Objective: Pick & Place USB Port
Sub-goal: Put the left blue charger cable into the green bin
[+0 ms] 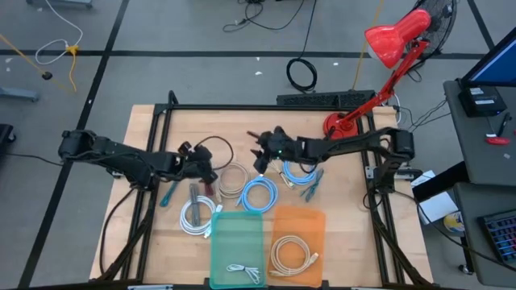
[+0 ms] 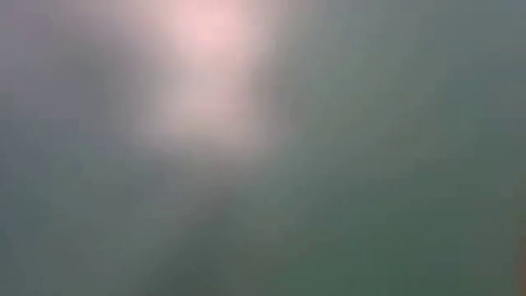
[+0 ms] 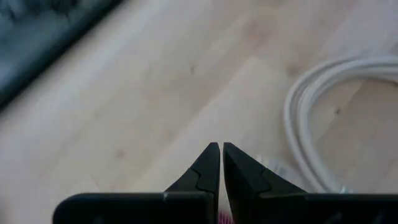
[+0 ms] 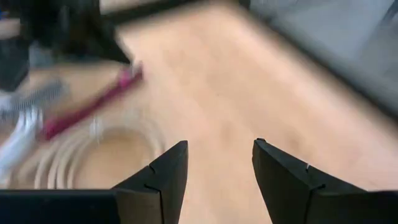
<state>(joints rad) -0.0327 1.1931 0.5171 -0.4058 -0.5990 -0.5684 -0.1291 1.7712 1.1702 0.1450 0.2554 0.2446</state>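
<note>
Coiled cables lie on the wooden table (image 1: pixel 339 201); a USB port as such is out of view. My left gripper (image 1: pixel 210 167) (image 3: pixel 221 147) hangs low left of a beige coil (image 1: pixel 233 179) (image 3: pixel 305 106) and is shut above a pink cable (image 4: pixel 93 107). My right gripper (image 1: pixel 260 155) (image 4: pixel 221 149) hovers open above bare wood just beyond the beige coil, with nothing between its fingers. Two blue coils (image 1: pixel 260 194) (image 1: pixel 297 171) lie under and beside the right arm. My left gripper holds nothing between its two fingers; only a pink sliver (image 3: pixel 222 218) of the cable on the table shows between them. The fingers slant down toward the table. The cable lies on the table left of the beige coil.
A white coil (image 1: pixel 196 216) and a teal cable (image 1: pixel 169 193) lie near the left arm. At the near edge stand a green bin (image 1: pixel 238 238) with a white cable and an orange bin (image 1: pixel 300 225) with a beige one. A red lamp (image 1: pixel 337 125) and a keyboard (image 1: pixel 318 99) stand at the far edge.
</note>
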